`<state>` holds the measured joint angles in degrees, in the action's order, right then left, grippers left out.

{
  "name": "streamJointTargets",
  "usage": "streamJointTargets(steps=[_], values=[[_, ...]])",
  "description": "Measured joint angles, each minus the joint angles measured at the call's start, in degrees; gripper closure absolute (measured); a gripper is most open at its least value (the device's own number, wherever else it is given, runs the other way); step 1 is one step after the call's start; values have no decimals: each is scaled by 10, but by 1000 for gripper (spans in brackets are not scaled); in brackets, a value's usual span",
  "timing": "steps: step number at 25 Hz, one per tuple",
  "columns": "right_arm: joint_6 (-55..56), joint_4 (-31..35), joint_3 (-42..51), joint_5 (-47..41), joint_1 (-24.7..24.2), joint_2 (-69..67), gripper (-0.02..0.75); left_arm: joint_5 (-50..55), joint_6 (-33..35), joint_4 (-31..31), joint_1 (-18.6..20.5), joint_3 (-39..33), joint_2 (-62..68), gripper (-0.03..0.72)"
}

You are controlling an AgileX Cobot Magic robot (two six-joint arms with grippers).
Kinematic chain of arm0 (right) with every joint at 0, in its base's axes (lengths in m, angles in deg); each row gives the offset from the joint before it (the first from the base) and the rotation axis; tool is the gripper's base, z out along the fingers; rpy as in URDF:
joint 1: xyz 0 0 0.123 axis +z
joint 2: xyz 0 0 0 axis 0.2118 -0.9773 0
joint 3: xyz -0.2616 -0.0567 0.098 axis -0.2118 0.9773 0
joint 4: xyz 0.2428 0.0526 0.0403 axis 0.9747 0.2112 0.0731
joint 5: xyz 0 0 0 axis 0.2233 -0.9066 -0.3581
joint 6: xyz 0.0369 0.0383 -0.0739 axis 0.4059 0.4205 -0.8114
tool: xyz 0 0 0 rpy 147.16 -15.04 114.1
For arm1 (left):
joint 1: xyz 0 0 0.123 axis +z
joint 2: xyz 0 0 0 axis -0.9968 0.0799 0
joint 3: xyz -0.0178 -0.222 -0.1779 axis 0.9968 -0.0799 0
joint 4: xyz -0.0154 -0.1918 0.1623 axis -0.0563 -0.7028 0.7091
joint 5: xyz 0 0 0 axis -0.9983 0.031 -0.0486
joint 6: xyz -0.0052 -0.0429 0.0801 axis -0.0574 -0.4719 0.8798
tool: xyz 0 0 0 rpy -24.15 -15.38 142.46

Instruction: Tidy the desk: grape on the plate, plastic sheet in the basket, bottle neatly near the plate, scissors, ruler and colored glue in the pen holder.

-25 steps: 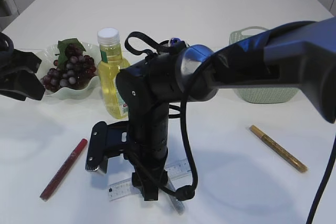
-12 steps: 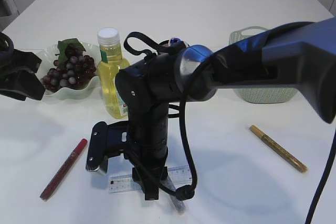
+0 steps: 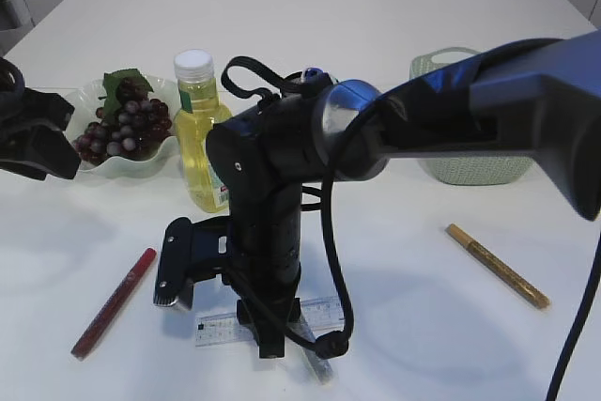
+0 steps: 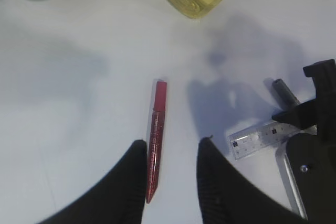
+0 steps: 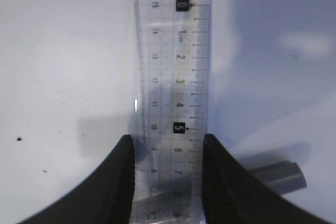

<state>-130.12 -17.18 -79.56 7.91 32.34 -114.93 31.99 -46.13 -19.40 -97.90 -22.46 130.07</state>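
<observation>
My right gripper [image 3: 269, 337] is down at the table's front, its fingers [image 5: 168, 153] shut on both long edges of the clear ruler [image 5: 173, 72], which also shows in the exterior view [image 3: 218, 328] and the left wrist view [image 4: 256, 139]. My left gripper [image 3: 42, 143] hovers at the far left, open and empty [image 4: 170, 153], above the red glue pen [image 4: 156, 129] lying on the table [image 3: 115, 302]. A gold glue pen [image 3: 498, 266] lies at the right. The yellow bottle [image 3: 199, 129] stands next to the plate [image 3: 89, 168] holding grapes [image 3: 122, 124]. The scissors, plastic sheet and pen holder are hidden.
A green basket [image 3: 470, 171] stands at the back right, partly behind the right arm. A grey rod-like object [image 5: 278, 176] lies under the ruler's middle. A small blue-tipped thing [image 3: 315, 72] peeks over the right arm.
The ruler has turned from tilted to nearly level under the right gripper and shifted slightly. The left arm has not moved.
</observation>
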Motion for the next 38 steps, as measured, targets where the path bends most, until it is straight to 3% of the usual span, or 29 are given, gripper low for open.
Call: streamJointTargets(steps=[9, 16, 23, 29, 36, 38], values=[[-3, 88, 0, -4, -36, 63, 440, 0, 0, 0, 0, 0, 0, 449], [-52, 188, 0, -1, -118, 117, 440, 0, 0, 0, 0, 0, 0, 449], [-176, 393, 0, 9, -221, 130, 441, 0, 0, 0, 0, 0, 0, 449], [-333, 620, 0, 52, -300, 130, 441, 0, 0, 0, 0, 0, 0, 449], [-565, 897, 0, 82, -338, 108, 441, 0, 0, 0, 0, 0, 0, 449], [-608, 947, 0, 82, -339, 89, 441, 0, 0, -3, 0, 0, 0, 449]])
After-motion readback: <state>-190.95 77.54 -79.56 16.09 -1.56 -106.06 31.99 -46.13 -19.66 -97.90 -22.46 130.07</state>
